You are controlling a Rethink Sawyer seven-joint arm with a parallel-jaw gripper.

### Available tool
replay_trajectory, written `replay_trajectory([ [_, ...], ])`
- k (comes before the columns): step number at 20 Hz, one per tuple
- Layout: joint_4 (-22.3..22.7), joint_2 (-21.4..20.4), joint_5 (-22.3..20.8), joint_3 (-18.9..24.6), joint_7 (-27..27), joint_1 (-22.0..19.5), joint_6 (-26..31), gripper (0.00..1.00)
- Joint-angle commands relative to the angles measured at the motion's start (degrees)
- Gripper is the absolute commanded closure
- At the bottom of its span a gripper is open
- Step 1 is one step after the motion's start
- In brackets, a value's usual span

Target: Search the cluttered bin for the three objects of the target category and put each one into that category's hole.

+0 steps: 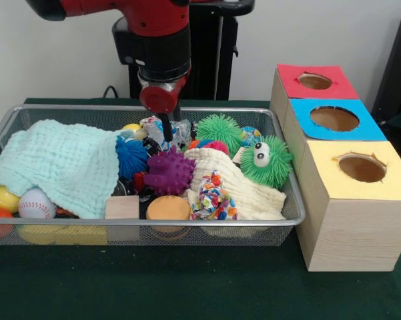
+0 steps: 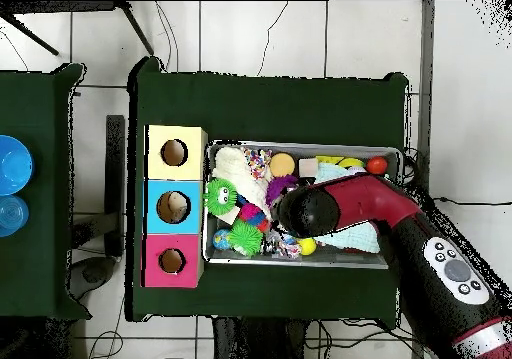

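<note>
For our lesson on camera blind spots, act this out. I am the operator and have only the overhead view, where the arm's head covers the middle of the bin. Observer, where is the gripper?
Observer: The front view shows the gripper reaching down into the bin, at its far middle, just behind a purple spiky ball.
Operator: What lies beside that ball, under the arm?
Observer: A blue spiky ball, against the edge of a mint cloth.
Operator: How high do the boxes with holes stand?
Observer: The boxes top out well above the bin's rim, and their sides are bare wood.
</note>
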Motion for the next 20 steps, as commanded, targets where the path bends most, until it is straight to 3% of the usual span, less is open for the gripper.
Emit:
replay_trajectory([
  [1,-1.4,1.4,-5.8,-5.2,-3.7,2.9,4.9,0.00],
  [8,-3.0,0.2,-9.3,-9.1,-4.8,6.6,9.6,0.00],
  [15,-3.6,0.9,-12.5,-12.1,-4.0,9.6,10.4,0.00],
  [20,-3.0,1.6,-12.2,-12.7,-3.8,9.7,9.3,0.00],
])
